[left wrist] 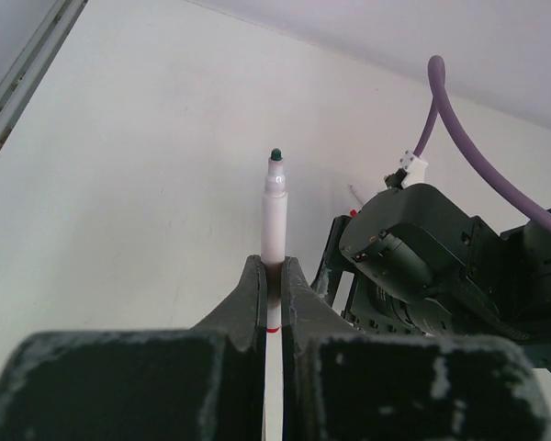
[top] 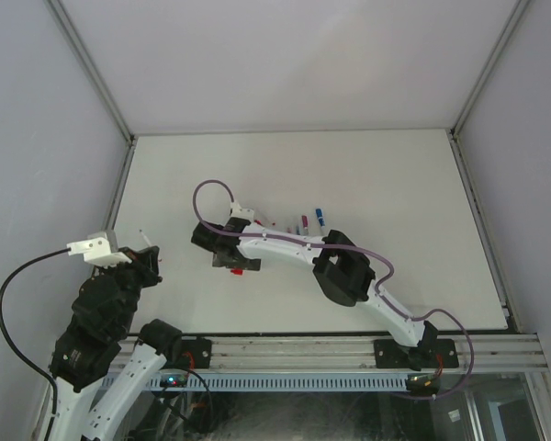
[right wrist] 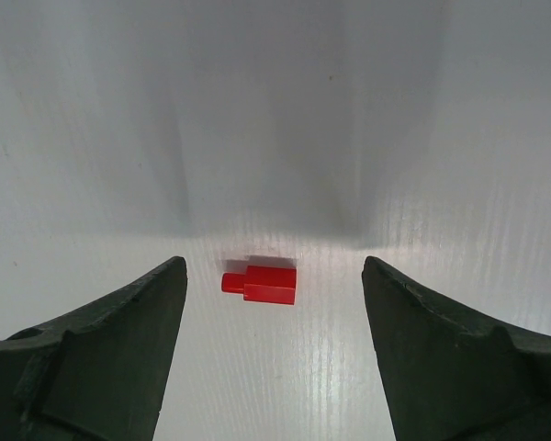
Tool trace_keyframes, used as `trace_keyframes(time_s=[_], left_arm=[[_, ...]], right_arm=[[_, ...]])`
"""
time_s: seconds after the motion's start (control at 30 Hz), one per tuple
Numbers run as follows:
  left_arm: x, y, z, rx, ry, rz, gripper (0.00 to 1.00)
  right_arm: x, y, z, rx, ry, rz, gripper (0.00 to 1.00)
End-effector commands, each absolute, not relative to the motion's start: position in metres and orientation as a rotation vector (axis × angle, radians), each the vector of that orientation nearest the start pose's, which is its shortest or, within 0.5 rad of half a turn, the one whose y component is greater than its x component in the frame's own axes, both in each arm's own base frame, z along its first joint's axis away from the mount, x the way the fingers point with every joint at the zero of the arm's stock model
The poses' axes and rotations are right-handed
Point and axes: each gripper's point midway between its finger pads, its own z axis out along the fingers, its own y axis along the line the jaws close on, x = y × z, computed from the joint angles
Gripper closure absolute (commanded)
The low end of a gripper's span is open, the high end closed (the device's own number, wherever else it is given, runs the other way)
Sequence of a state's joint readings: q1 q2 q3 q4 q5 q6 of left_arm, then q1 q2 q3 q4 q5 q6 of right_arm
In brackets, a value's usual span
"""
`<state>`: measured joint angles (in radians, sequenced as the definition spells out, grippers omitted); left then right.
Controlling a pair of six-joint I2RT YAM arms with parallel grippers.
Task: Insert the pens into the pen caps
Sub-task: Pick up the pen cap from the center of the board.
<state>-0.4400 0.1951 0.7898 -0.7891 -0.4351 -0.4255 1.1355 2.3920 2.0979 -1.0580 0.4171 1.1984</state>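
From above, my left claw (top: 149, 250) sits well apart from my right claw (top: 231, 261), spare pens (top: 305, 222) beyond on the counter (top: 395, 184); left wrist: fingers clamped on a white pen (left wrist: 275, 211); right wrist: jaws wide, empty, straddling the red cap (right wrist: 262, 283); I'd lower centred, then close gently across its body

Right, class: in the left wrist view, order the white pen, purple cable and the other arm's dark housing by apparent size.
1. dark housing
2. purple cable
3. white pen, gripped in the left pincer
The pen is nearest the camera, so real sizes may differ.
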Motion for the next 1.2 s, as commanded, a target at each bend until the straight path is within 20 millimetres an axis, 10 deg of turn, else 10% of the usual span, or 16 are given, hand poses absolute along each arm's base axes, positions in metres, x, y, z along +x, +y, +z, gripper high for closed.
trace_keyframes(time_s=[0.0, 0.43, 0.83, 1.17], left_arm=[[0.168, -0.012, 0.288, -0.313, 1.669, -0.262, 1.0], [0.169, -0.014, 0.287, -0.308, 1.676, -0.263, 1.0], [0.169, -0.014, 0.287, -0.304, 1.676, -0.265, 1.0], [0.168, -0.014, 0.288, -0.308, 1.671, -0.27, 1.0]], right_arm=[[0.243, 0.45, 0.039, 0.186, 2.643, 0.061, 0.24], [0.237, 0.455, 0.026, 0.144, 2.667, 0.058, 0.32], [0.225, 0.452, 0.017, 0.076, 2.706, 0.025, 0.62], [0.232, 0.442, 0.052, 0.082, 2.598, 0.243, 0.89]])
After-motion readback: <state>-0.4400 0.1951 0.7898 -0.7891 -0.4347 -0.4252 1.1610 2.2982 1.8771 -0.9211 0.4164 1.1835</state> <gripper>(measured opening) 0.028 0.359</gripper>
